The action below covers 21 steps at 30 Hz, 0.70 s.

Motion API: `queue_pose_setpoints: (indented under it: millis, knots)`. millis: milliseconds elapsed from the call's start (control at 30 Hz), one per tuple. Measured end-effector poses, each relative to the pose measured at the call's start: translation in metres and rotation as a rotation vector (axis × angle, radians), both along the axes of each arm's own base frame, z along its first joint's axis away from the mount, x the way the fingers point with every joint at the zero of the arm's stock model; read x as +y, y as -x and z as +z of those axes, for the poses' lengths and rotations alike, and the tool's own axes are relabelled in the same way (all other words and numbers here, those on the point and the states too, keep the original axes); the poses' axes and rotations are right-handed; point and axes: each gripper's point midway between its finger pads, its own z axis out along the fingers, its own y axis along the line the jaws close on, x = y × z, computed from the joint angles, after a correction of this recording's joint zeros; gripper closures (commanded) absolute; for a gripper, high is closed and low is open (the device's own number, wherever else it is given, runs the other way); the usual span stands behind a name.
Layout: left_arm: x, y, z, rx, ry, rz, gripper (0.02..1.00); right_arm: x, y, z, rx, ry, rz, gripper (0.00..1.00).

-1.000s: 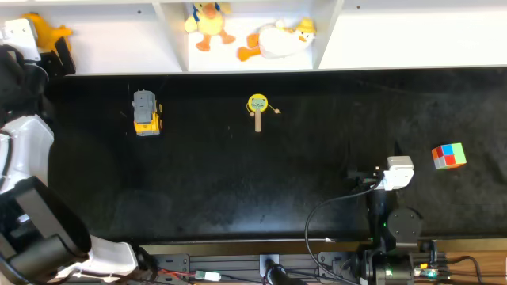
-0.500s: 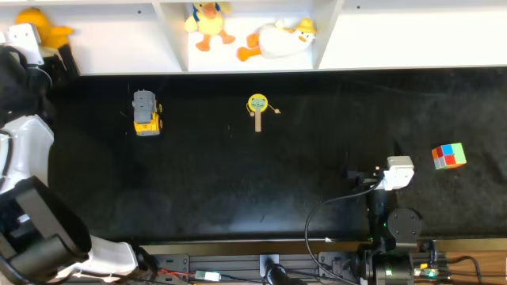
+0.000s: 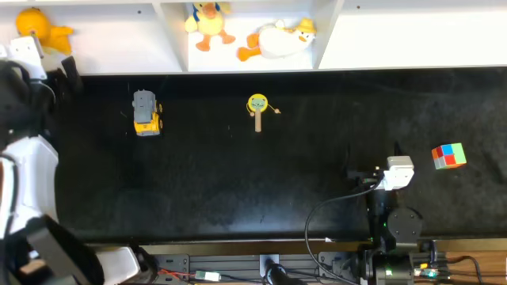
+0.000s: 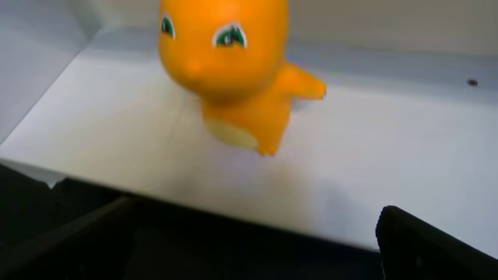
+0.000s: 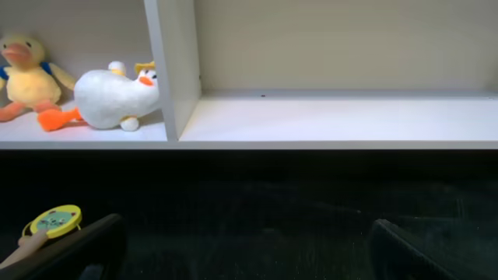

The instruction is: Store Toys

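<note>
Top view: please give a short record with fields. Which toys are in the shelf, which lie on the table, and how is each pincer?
left compartment: orange toy
middle compartment: duck, goose
on table: truck, rattle, cube
left pincer: open, in front of the orange toy, holding nothing
right pincer: open, over the table, facing the shelf, holding nothing

Entry: readable text, labels, brands, numbers, signs. Count: none. You have nothing legible on any toy, shelf or surface in your views.
</note>
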Motion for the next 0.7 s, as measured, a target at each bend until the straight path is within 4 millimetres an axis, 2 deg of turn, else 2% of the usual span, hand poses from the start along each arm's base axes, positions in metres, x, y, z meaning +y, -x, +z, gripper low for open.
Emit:
queue_pose_setpoints:
  millis: [500, 700]
  knots:
    - [-0.036, 0.064, -0.022, 0.087, 0.063, 0.002, 0.020, 0.000, 0.000, 0.000, 0.000, 0.001, 0.000, 0.005]
    - [-0.064, 0.083, -0.010, 0.098, 0.081, -0.034, 0.020, 0.000, 0.000, 0.000, 0.000, 0.000, 0.000, 0.005]
